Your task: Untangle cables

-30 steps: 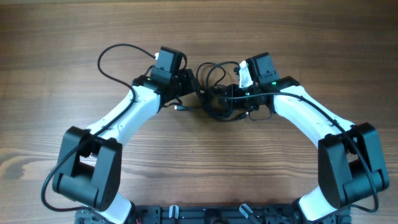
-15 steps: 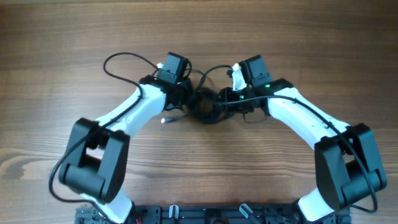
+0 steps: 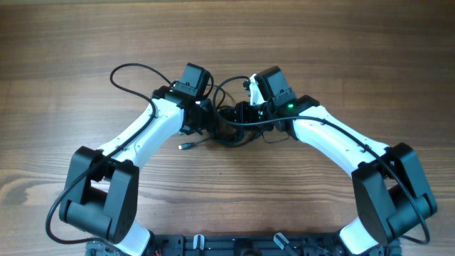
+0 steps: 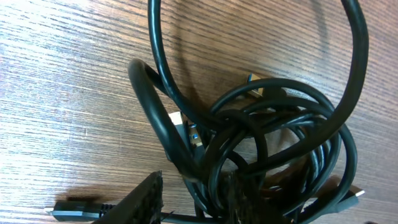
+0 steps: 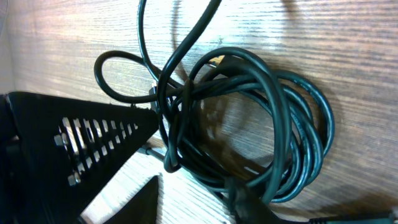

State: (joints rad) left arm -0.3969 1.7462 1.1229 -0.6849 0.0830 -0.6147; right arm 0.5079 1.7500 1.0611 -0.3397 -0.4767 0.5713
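The wooden worktop point(image 3: 355, 57) fills the overhead view. The two white and black arms reach in from 6 o'clock, the left arm point(image 3: 135, 135) bending toward 1 o'clock and the right arm point(image 3: 334, 139) toward 11 o'clock, so they meet just above the centre.

The cables point(image 3: 231, 128) lie there on the wood between the wrists as one knotted black clump, with a thin loop point(image 3: 227, 82) of it curving out toward 12 o'clock.

The left end effector point(image 4: 189, 199) sits at 9 o'clock of the clump. Its jaws stand apart, with strands running through the gap and bare wood showing beside them. The right end effector point(image 5: 196, 202) sits at 2 o'clock of the clump, jaws likewise parted, the coil against one finger point(image 5: 249, 202) and wood visible between.

A loose plug end point(image 3: 183, 146) rests on the worktop at 8 o'clock of the clump. Inside the tangle, a metal plug point(image 4: 193, 134) with a blue insert shows.
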